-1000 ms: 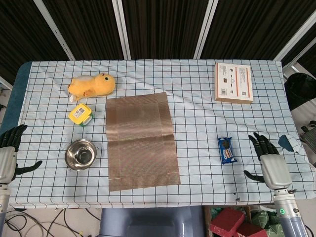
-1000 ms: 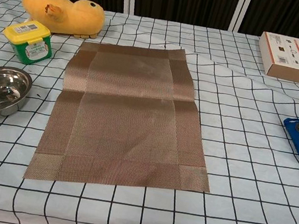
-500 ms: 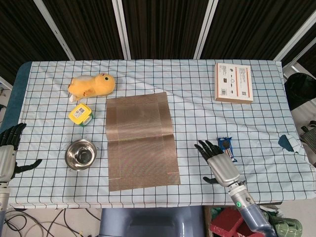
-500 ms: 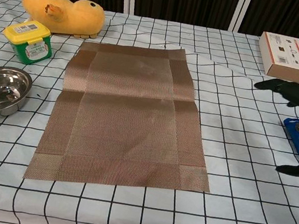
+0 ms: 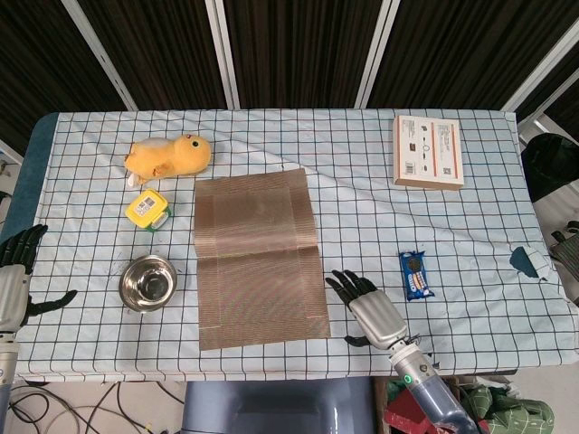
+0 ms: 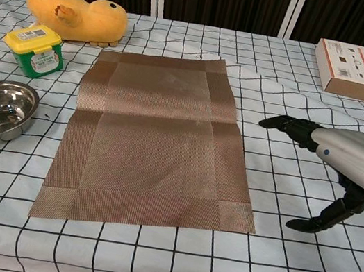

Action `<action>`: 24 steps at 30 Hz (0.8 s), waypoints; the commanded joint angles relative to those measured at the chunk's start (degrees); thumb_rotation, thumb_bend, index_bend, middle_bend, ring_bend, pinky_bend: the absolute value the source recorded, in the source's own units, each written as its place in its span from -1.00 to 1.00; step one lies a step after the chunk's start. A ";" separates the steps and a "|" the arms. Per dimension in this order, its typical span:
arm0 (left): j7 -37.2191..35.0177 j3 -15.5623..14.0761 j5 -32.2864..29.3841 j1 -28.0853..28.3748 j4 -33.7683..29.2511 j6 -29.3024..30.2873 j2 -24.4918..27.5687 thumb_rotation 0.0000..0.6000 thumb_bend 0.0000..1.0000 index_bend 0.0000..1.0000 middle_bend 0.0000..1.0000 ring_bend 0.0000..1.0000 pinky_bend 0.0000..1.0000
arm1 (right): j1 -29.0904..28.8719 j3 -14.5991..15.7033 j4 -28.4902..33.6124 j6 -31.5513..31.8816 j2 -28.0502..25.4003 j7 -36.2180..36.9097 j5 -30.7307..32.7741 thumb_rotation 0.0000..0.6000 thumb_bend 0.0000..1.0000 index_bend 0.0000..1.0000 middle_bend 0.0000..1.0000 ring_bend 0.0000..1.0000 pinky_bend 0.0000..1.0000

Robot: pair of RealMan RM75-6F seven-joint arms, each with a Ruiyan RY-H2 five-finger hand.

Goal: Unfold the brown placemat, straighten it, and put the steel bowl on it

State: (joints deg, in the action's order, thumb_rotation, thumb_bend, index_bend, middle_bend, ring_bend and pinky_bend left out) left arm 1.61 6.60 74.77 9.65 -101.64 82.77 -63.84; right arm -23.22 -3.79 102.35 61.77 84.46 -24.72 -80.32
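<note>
Checked cloth covers the table; our placemat lies unfolded mid-table, creased and askew. Our right hand, fingers spread and empty, hovers beside its right edge. Bowl waits near the left edge, left hand released. Straightening and placing remain.

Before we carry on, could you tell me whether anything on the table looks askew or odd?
The brown placemat lies unfolded but slightly rotated against the tablecloth grid, with a fold crease across its middle. Nothing looks spilled or damaged.

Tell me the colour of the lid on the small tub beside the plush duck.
Yellow, on a green tub; clearest in the chest view.
</note>
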 commanded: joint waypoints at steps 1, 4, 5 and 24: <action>-0.05 0.08 -0.06 -0.05 0.00 -0.03 -0.01 1.00 -0.93 -0.90 -0.91 -1.00 -0.93 | -0.37 0.47 -0.25 -0.36 1.26 -0.55 0.33 1.00 -0.85 -1.00 -1.00 -0.98 -0.69; -0.19 0.21 -0.08 -0.10 -0.08 -0.03 0.02 1.00 -0.93 -0.90 -0.91 -1.00 -0.93 | -0.60 0.88 -0.70 -0.75 2.50 -0.98 0.82 1.00 -0.85 -1.00 -1.00 -0.98 -0.69; -0.21 0.25 -0.06 -0.12 -0.10 -0.01 0.04 1.00 -0.93 -0.90 -0.91 -1.00 -0.93 | -0.66 1.00 -0.88 -0.88 2.93 -1.09 1.03 1.00 -0.85 -1.00 -1.00 -0.98 -0.69; -0.78 1.12 -1.35 -0.21 -0.17 -0.77 0.26 1.00 -0.93 -0.90 -0.91 -1.00 -0.93 | -2.09 0.72 -5.84 -1.57 10.93 -2.81 4.89 1.00 -0.74 -1.00 -1.00 -0.98 -0.69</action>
State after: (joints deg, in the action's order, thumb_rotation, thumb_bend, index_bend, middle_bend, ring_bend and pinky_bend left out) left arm 0.83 7.72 73.42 9.44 -101.81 82.01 -63.58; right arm -25.23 -2.97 96.73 60.10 95.13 -27.46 -75.62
